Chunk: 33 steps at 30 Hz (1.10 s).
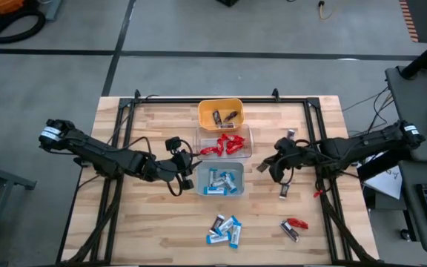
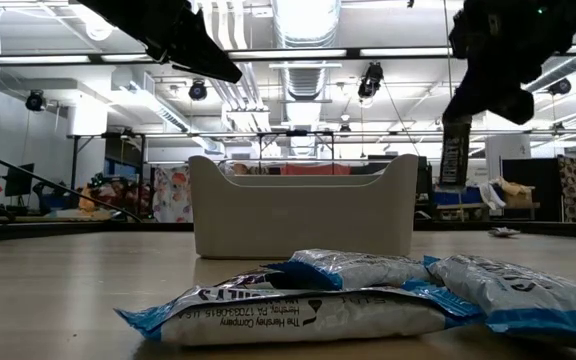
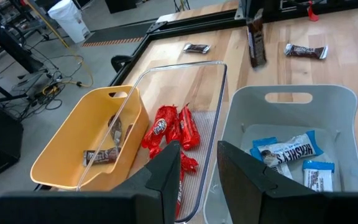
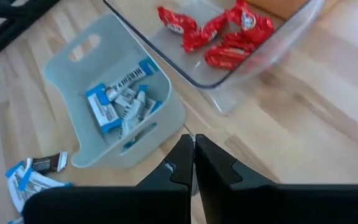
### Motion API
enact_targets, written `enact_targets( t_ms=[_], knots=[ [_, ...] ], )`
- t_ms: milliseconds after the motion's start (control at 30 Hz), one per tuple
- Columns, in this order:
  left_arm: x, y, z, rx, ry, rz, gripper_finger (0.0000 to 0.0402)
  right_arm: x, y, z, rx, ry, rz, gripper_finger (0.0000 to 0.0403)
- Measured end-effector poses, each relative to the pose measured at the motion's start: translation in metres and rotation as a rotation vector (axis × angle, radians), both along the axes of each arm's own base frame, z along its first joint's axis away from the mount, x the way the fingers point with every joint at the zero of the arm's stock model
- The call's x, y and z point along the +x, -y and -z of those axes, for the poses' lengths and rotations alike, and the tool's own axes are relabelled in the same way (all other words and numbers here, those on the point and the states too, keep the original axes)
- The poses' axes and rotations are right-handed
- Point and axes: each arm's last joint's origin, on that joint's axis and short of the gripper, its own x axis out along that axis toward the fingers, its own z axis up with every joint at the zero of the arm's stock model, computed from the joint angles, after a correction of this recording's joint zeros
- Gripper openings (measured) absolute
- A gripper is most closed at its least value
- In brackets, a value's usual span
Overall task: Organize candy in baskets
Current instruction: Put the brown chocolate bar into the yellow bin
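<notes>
1. High view: three baskets stand in a row on the wooden surface: yellow basket with dark bars, clear basket with red candy, grey-blue basket with blue-and-white bars.
2. The left gripper hovers beside the clear basket, jaws apart and empty.
3. The right gripper holds its jaws clamped on a dark bar hanging above the surface.
4. Loose blue-and-white bars lie well apart from the baskets.

Three baskets stood in a row on the bench: a yellow-orange basket with two dark bars, a clear basket with about four red candies, and a grey-blue basket with several blue-and-white bars. About four more blue-and-white bars lay loose in a cluster.
</notes>
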Motion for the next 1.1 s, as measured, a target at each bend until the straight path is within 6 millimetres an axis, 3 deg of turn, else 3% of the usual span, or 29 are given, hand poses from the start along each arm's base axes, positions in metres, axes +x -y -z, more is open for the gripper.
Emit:
enact_targets(
  t_ms=[600, 933, 1100],
  knots=[
    [0.0, 0.0, 0.0, 0.001, 0.0, 0.0, 0.0091, 0.003, 0.002, -0.015, -0.091, 0.038, 0.035, 0.0008],
    [0.002, 0.001, -0.004, 0.037, 0.023, 0.024, 0.0091, 0.008, 0.025, -0.026, -0.392, 0.099, 0.236, 0.0008],
    [0.002, 0.001, -0.003, 0.029, 0.018, 0.019, 0.0091, 0.006, 0.031, -0.02, -0.386, 0.0, 0.102, 0.0008]
  ],
)
